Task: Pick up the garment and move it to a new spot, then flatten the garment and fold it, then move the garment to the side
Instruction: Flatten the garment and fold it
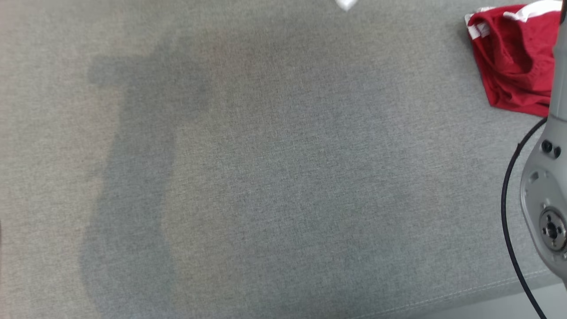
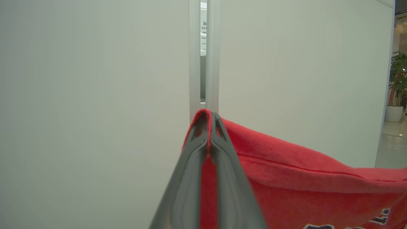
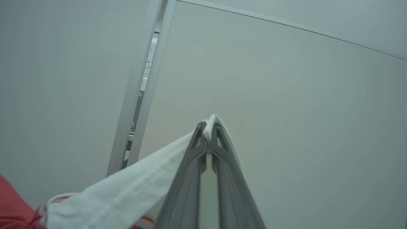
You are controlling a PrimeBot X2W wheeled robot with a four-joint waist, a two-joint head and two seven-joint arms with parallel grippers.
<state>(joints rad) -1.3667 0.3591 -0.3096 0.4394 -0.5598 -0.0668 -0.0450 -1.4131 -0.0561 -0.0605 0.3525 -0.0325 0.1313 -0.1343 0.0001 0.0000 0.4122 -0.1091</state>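
The left gripper [image 2: 209,117] is pinched shut on the red, white-trimmed cloth garment [image 2: 302,184], and the right gripper [image 3: 209,127] on its white edge, aloft. Relocation is judged in hand; next it must be lowered flat onto the grey woven surface [image 1: 266,177].

Grey fabric surface [image 1: 266,177], pale wall panels [image 2: 95,95] w/ gap, potted plant [image 2: 399,76]

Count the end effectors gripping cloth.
2. Left end effector, left wrist view, pinches the red fabric garment's edge; right end effector, right wrist view, pinches its white cloth trim.
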